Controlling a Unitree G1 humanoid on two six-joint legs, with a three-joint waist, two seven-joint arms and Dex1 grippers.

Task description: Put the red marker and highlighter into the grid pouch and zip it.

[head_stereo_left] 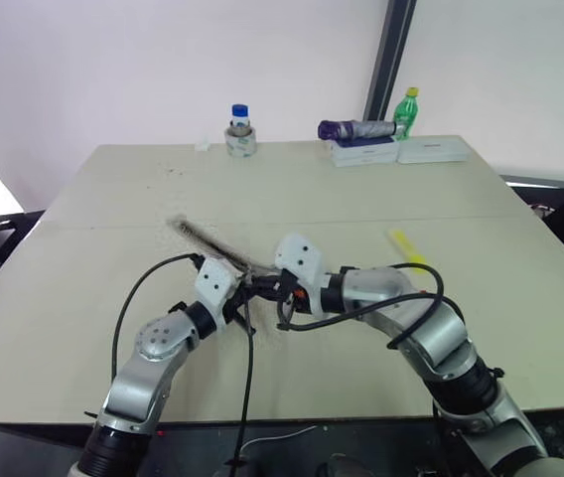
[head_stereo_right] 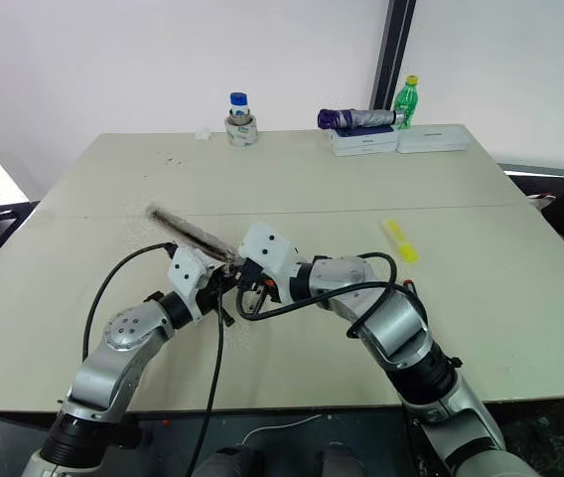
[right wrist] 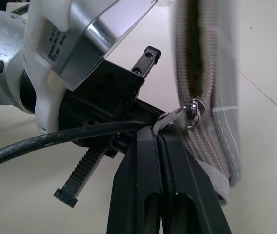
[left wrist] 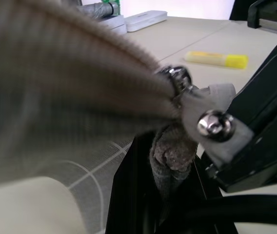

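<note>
Tabletop (head_stereo_left: 292, 189): no legible writing on bottles (head_stereo_left: 239, 127) or boxes (head_stereo_left: 363, 151).

The grid pouch (left wrist: 65, 73) is blurred and cut off in the left wrist view; its contents are hidden, the red marker unseen.

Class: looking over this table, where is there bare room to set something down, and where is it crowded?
Bare: the wide stretch between the pouch and the jar, and the table's left side. Crowded: the back edge by the boxes, and the front centre, where both hands hold the pouch.
</note>
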